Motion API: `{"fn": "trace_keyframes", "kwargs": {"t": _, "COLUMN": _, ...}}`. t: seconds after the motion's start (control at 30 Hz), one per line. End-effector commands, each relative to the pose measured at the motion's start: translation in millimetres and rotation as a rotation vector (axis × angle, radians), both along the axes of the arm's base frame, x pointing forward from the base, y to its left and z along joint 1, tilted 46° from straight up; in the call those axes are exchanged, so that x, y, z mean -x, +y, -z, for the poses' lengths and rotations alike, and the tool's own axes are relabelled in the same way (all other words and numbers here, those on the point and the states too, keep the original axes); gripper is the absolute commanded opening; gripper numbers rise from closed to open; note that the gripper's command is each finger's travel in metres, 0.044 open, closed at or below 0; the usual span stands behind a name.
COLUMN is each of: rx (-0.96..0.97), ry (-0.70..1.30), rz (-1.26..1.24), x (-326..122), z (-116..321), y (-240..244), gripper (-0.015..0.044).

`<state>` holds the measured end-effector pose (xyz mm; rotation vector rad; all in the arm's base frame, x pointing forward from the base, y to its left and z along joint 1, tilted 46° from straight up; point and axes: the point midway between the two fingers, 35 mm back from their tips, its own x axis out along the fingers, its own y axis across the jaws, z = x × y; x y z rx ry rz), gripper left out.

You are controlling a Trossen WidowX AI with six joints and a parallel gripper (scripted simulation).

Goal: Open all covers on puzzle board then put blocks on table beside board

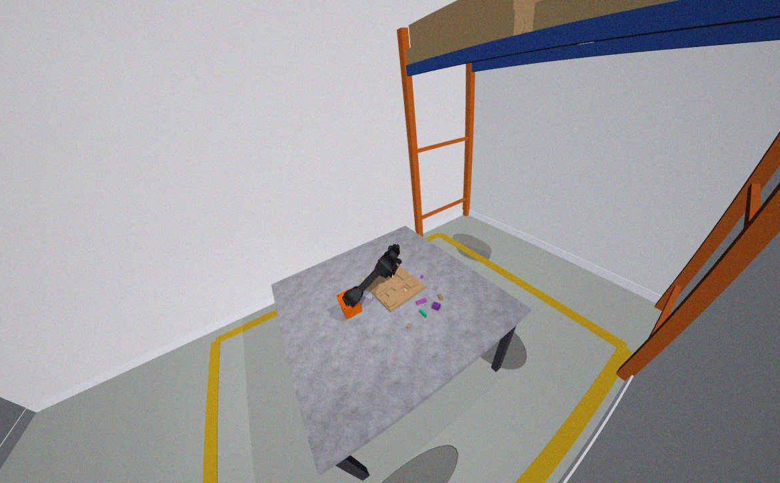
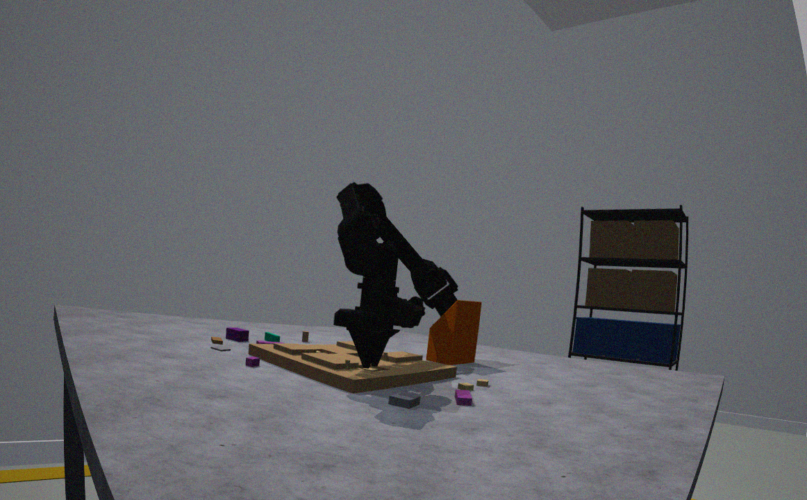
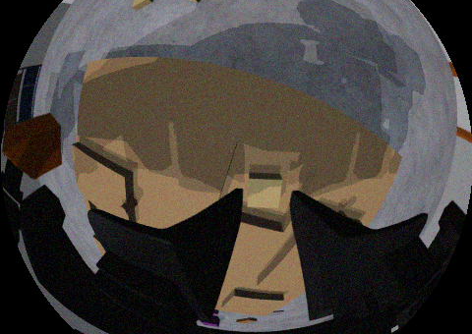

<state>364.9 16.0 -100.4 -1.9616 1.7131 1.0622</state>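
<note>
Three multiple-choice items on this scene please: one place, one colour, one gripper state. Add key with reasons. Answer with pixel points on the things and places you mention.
1. Where is the pale yellow block nearest the fingertips?
A) on the orange base
B) in a well of the board
C) on the shelf rack

2. What colour is the arm's base?
A) orange
B) green
C) white

3. How does the gripper stand?
A) shut on a purple block
B) fully shut
C) partly open

Key:
1 B: the pale yellow block (image 3: 265, 194) sits in a square well of the board (image 1: 401, 297) (image 2: 307, 371) (image 3: 197, 98).
2 A: the base (image 1: 350, 307) (image 2: 463, 335) (image 3: 36, 147) is orange.
3 C: the gripper (image 2: 369, 365) (image 3: 266, 196) shows a gap between its fingertips.
</note>
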Motion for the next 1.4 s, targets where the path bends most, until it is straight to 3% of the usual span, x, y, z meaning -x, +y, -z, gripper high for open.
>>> {"fn": "trace_keyframes", "kwargs": {"t": 0.0, "rx": 0.006, "ry": 0.006, "rz": -0.001, "x": 1, "z": 3, "y": -5, "gripper": 0.0144}}
{"fn": "trace_keyframes", "kwargs": {"t": 0.33, "rx": 0.006, "ry": 0.007, "rz": -0.001, "x": 1, "z": 6, "y": -8, "gripper": 0.0144}}
{"fn": "trace_keyframes", "kwargs": {"t": 0.67, "rx": 0.0, "ry": 0.0, "rz": 0.001, "x": 0, "z": 5, "y": -6, "gripper": 0.008}}
{"fn": "trace_keyframes", "kwargs": {"t": 1.37, "rx": 0.001, "ry": 0.003, "rz": 0.0, "x": 0, "z": -10, "y": 10, "gripper": 0.008}}
